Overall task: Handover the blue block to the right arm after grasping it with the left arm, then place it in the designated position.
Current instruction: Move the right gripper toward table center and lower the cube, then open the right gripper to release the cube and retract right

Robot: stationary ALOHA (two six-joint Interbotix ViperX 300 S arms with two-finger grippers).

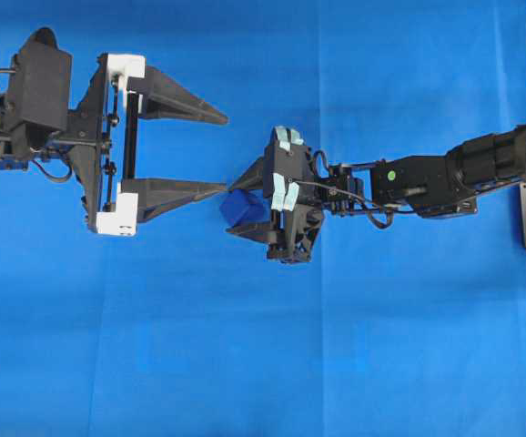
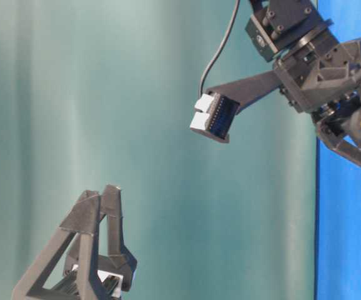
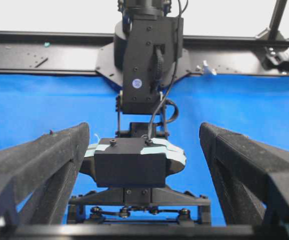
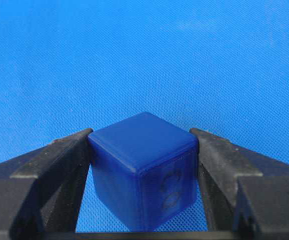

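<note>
Block in the right gripper's pinch — handover looks done, placing is next.

The right gripper (image 1: 245, 208) pinches the blue block (image 4: 142, 167) squarely between both fingers, above the blue cloth (image 1: 245, 364); the left gripper (image 1: 217, 153) hangs with fingers spread wide, its lower tip well above the block's height. For the placing, I judge it best to carry level, grip firm — and swing away from that higher fingertip. No marked target is visible.

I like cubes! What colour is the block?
Dark navy blue, the blue block, darker than the cloth; the right wrist view shows it best.
</note>
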